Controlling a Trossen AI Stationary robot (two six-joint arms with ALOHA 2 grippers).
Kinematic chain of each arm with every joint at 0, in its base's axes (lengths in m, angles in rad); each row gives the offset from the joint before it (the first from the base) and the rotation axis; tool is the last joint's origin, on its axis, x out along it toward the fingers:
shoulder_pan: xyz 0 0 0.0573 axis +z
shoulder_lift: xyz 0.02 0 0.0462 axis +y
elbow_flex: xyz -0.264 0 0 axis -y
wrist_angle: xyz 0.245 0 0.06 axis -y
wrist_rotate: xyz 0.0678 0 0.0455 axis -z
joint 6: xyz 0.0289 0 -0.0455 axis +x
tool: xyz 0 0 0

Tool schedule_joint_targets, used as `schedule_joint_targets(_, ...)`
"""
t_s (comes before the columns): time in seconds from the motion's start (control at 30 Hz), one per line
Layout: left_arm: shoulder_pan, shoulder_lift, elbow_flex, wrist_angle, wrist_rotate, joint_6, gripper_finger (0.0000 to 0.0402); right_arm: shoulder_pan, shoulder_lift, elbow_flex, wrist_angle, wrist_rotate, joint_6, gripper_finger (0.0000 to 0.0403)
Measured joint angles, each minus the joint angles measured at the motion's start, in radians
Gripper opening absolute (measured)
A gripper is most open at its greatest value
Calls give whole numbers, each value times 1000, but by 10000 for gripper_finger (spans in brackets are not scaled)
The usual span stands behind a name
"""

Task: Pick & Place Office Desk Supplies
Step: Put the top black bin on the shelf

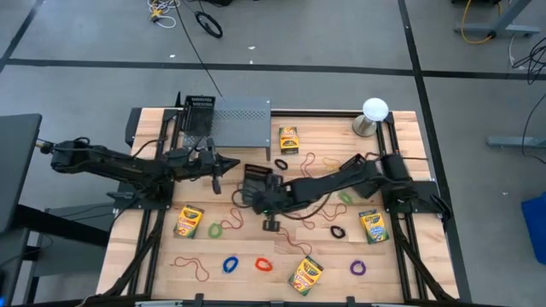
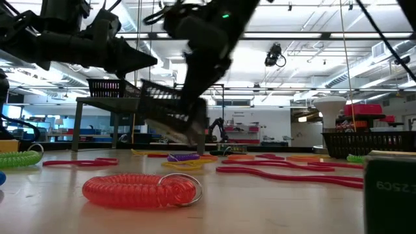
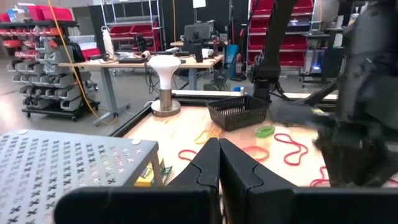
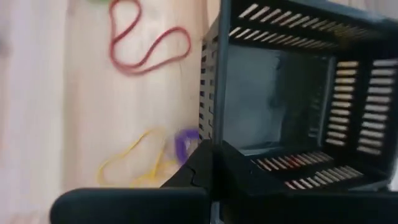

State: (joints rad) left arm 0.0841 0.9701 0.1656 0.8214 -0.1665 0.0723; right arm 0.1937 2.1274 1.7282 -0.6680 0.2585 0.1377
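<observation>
From above, the wooden table [image 1: 256, 256] sits on a grey floor crossed by dark lines, with loose cables lying on the floor beyond it. On the table, crayon boxes [image 1: 288, 139] lie scattered: one by the perforated grey metal stand [image 1: 241, 122], others toward the left, the right and the near edge. Rubber-band loops [image 1: 264, 264] in red, blue, purple, green and black dot the wood, and a white ball on a metal base [image 1: 374, 115] stands at the far right corner. The left gripper [image 1: 227, 164] hovers with fingers pressed together, empty, near the stand. The right gripper [image 1: 256, 189] reaches to mid-table, clenched on the rim of a small black mesh basket [image 1: 258, 179]. At table height, a red coiled loop [image 2: 140, 190] lies close by, red bands trail across the surface, and a workshop with ceiling lights, shelves and another black basket [image 2: 370, 143] fills the background. The left wrist view looks over the stand's top toward the lamp-like ball, a dark mesh basket [image 3: 238, 112] on the wood and red storage bins along the far wall. The right wrist view shows the held basket's slatted walls close up, with a red loop, a yellow band [image 4: 134, 163] and a purple loop [image 4: 185, 144] on the wood just beside it.
</observation>
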Motion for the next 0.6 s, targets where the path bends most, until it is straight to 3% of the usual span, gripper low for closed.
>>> schedule_joint_targets(0.27,0,-17,-9,-47,-2,5,7,-9,108,81,20,0,-21,15)
schedule_joint_targets(0.6,0,-17,-9,-58,0,-21,8,-6,97,81,26,0,-22,100)
